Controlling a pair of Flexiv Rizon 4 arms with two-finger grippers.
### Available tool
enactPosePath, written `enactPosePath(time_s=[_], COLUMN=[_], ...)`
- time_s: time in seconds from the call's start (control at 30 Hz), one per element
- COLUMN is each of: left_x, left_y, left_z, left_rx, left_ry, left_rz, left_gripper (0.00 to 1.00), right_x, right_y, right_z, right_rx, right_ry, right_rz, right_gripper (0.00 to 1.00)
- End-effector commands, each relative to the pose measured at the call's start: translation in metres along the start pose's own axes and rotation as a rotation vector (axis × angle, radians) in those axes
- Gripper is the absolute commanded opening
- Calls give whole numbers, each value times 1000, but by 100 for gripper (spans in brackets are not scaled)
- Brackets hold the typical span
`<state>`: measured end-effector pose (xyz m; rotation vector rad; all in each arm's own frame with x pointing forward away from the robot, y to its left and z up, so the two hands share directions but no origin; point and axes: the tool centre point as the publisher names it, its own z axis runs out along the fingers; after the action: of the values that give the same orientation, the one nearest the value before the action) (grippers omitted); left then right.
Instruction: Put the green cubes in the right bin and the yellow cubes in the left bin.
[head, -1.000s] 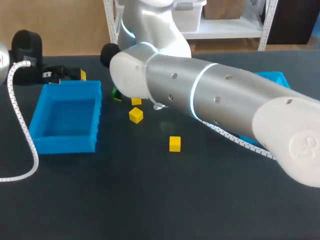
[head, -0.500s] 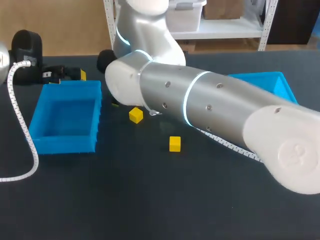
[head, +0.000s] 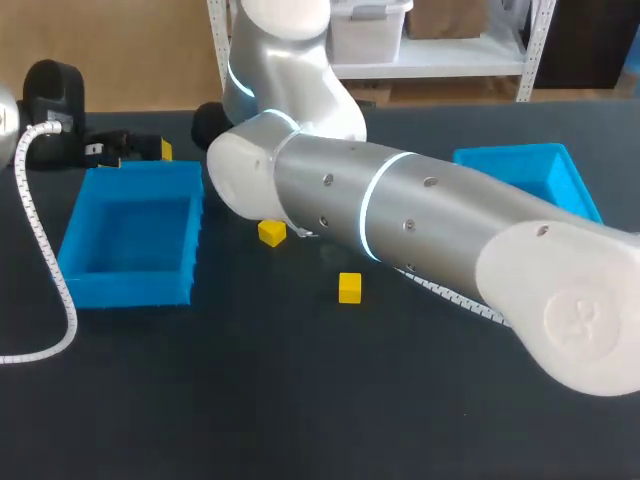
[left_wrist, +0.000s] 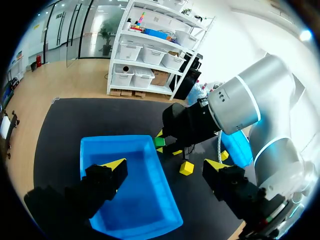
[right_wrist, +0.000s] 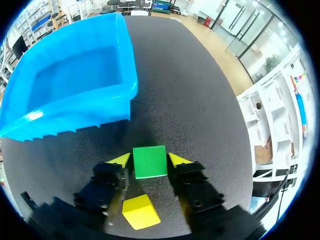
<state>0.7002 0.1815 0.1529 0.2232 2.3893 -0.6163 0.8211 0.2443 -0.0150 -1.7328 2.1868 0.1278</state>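
Green cube (right_wrist: 150, 161) sits between the 2 yellow tips of the right end effector (right_wrist: 149, 160), which are closing on it from both sides but are not yet clamped on the cube. Whether the cube is off the surface (head: 300, 400) cannot be told. It is just beside the left bin (head: 130, 285) and well apart from the right bin (head: 560, 175), where it belongs. A yellow cube (right_wrist: 141, 211) lies just under that end effector. In the head view 2 yellow cubes (head: 271, 233) (head: 349, 287) lie loose on the surface between the bins, and I cannot tell if the first is the one seen from the wrist. The left bin shows no cube inside, and neither does the visible part of the right bin, the rest being hidden by the right arm (head: 400, 215). The left end effector (left_wrist: 165, 164) hangs above the left bin with its tips wide apart and nothing between them. By my judgement nothing is sorted yet: the green cube needs carrying across, and every yellow cube awaits the left bin.
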Motion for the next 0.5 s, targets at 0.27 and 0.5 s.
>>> enactPosePath(time_s=[0.27,0.5], left_x=[2,2], left_y=[2,2], left_z=[0,0], left_rx=[12,12], left_ry=[-7,-7], left_rz=[2,2], left_gripper=[100,100], right_x=[3,30], right_y=[-23,-38], right_z=[-29,-73], right_rx=[28,95], right_ry=[10,-5], right_rz=[32,94], right_gripper=[0,0])
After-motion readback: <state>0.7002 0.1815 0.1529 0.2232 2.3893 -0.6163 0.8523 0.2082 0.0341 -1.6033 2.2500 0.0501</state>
